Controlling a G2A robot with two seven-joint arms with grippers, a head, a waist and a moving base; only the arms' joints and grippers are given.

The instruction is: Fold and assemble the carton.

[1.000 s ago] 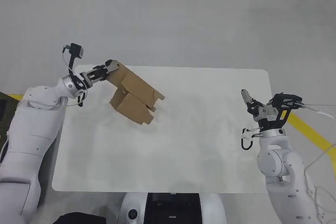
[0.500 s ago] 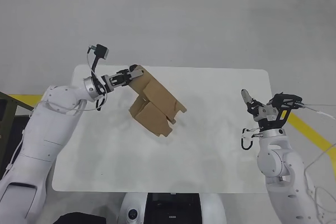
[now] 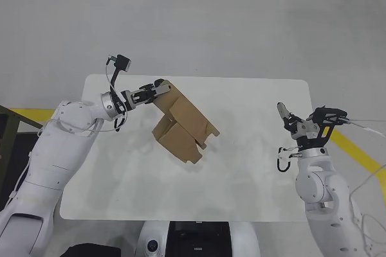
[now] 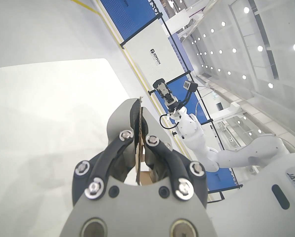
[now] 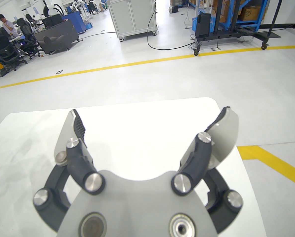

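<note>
- From above, my left gripper [image 3: 157, 86] is clamped on one corner of the carton [image 3: 183, 125], which slants away from it over the white desk [image 3: 244, 186].
- That gripper's wrist camera adds the thin corrugated edge pinched between its dark pads.
- The carton is plain brown cardboard, partly folded, with stepped flaps at the end farthest from that gripper.
- My right gripper [image 5: 149, 117] is spread wide and empty, well apart from the carton.

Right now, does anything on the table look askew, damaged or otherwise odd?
Nothing looks damaged or spilled. The carton lies askew to the table, not yet assembled, with one edge pinched in the left pincer. The right pincer is open, well apart from it.
</note>
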